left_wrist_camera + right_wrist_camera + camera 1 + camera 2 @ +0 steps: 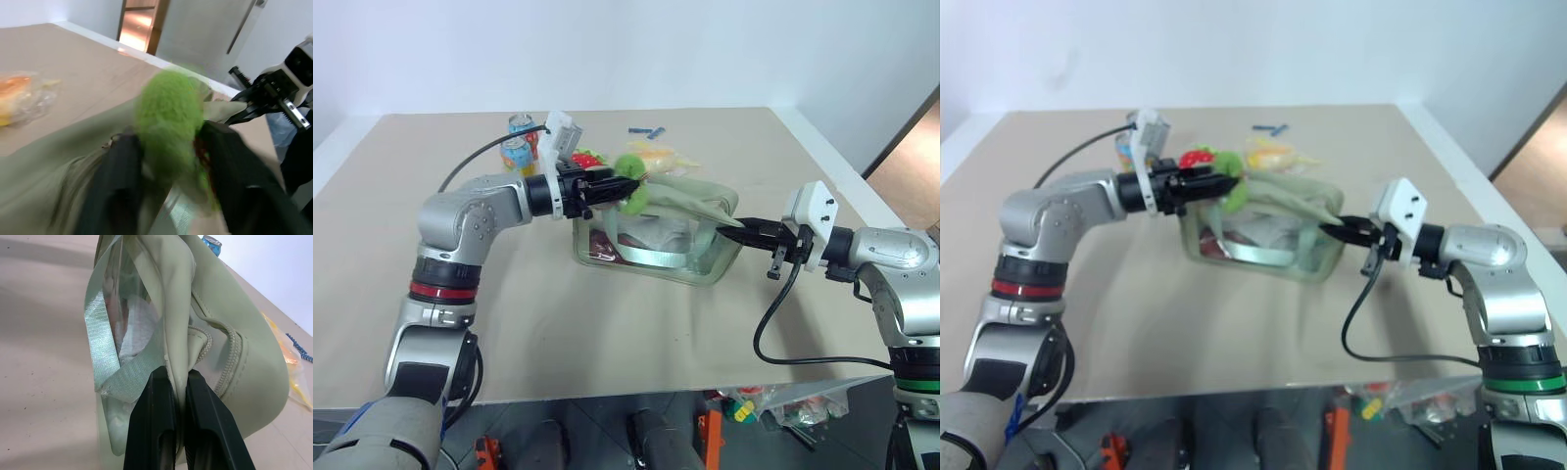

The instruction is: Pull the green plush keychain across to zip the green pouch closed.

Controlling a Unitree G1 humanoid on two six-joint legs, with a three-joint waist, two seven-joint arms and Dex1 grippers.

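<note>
Boxy sage-green fabric pouch (pixel 656 230) with a clear plastic side panel sits mid-frame on the tan tabletop (pixel 607 323) in the left eye view, pale green webbing strap (pixel 105 357) looped down its side. Small lime-green fuzzy plush keychain (pixel 631 186) sits at the pouch's upper left end, on top by the zip line. Left hand (pixel 628 188) comes in from the left, its two black fingers (pixel 122 181) on either side of the plush; fingers partly apart, plush between them, contact looks like it but blur makes a firm grip hard to confirm. Right hand (pixel 736 226) at the pouch's right end, fingers (pixel 156 421) pinched tight on a fold of the pouch fabric beside the zipper track. Red plush strawberry (pixel 587 157) just behind the left hand. Two printed drink cans (pixel 520 145) upper left of the pouch, labels too small to read. Clear wrapped yellow-orange packet (pixel 661 155) behind the pouch; small blue item (pixel 646 130) further back near the top centre. No legible writing or brand anywhere.
</note>
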